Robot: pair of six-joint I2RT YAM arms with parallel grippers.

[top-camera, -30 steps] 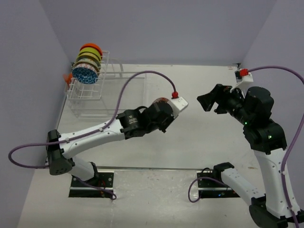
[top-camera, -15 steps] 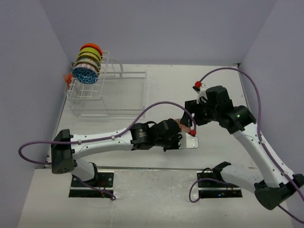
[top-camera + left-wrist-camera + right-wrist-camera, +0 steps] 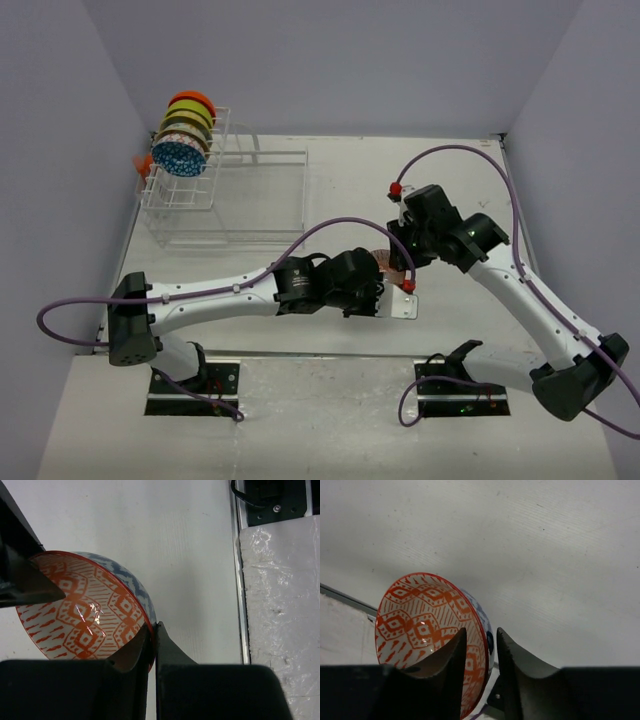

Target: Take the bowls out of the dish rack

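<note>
An orange-patterned bowl [image 3: 384, 262] with a blue and white outside hangs tilted above the table between both arms. My left gripper [image 3: 154, 625] is shut on the rim of this bowl [image 3: 85, 610]. My right gripper [image 3: 481, 630] straddles the opposite rim of the bowl [image 3: 425, 615], one finger inside and one outside. Its jaws stand slightly apart, with a narrow gap at the outer wall. The dish rack [image 3: 235, 205] stands at the far left. Several bowls [image 3: 183, 135] stand on edge in its taller end.
A small orange item [image 3: 143, 166] sits at the rack's left end. A metal rail [image 3: 239, 580] and a plastic-covered ledge [image 3: 280, 610] mark the table's near edge. Purple walls close in the left, back and right.
The left arm swung the bowl from mid-table toward the near right. The right arm came down and left to meet it, and its jaws narrowed around the bowl's rim.
</note>
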